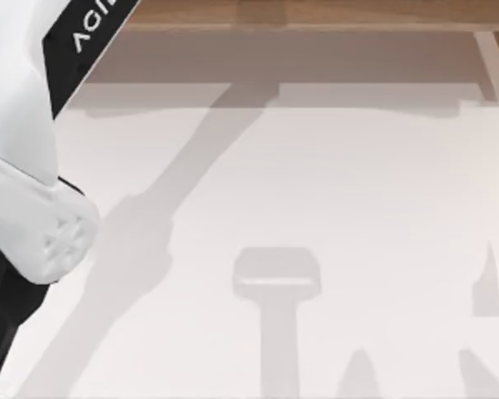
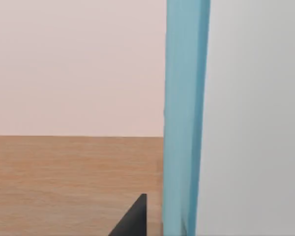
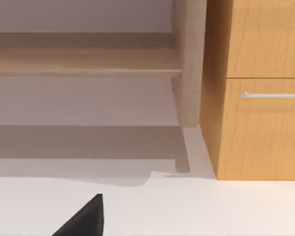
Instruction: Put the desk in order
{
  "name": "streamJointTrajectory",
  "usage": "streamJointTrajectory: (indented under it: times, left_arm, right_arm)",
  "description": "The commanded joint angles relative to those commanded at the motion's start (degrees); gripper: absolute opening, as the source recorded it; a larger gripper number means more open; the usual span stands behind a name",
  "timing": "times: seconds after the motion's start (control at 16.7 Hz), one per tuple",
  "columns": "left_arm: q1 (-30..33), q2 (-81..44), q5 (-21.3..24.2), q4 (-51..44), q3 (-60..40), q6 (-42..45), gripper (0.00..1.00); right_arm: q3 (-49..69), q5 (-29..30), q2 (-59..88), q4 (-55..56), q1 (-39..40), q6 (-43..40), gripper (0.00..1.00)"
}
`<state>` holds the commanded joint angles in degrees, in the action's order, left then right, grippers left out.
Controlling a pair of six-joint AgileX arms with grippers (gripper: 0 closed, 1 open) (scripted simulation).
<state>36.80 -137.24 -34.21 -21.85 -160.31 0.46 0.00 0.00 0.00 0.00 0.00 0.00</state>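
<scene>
Desk worktop (image 1: pixel 333 183) bare; left arm (image 1: pixel 25 166) over its left edge. Jaws state: cannot tell. Risk: blue panel (image 2: pixel 184 118) striking wooden shelf (image 1: pixel 316 12).

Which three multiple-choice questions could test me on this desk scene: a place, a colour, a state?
1. Where over the desk is the left arm in the top view?
A. left side
B. right side
C. centre
2. What colour is the upright slab in the left wrist view?
A. red
B. light blue
C. green
3. How is the drawer beside the wooden upright?
A. pulled out
B. removed
C. closed
Answers: 1 A, it crosses the left edge; 2 B, its face is pale blue; 3 C, its front sits flush.
</scene>
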Motion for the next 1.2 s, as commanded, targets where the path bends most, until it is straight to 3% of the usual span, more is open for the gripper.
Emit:
streamJointTrajectory:
  times: [0.42,1.02,1.2]
  left_arm:
    - [0.00,0.00,0.00,0.00,0.00,0.00,0.02]
    - [0.28,0.19,-0.03,0.11,0.19,0.06,0.00]
    - [0.97,3.37,-0.47,1.77,4.34,-0.01,0.00]
  right_arm:
    - [0.00,0.00,0.00,0.00,0.00,0.00,1.00]
    - [0.00,0.00,0.00,0.00,0.00,0.00,1.00]
    - [0.00,0.00,0.00,0.00,0.00,0.00,1.00]
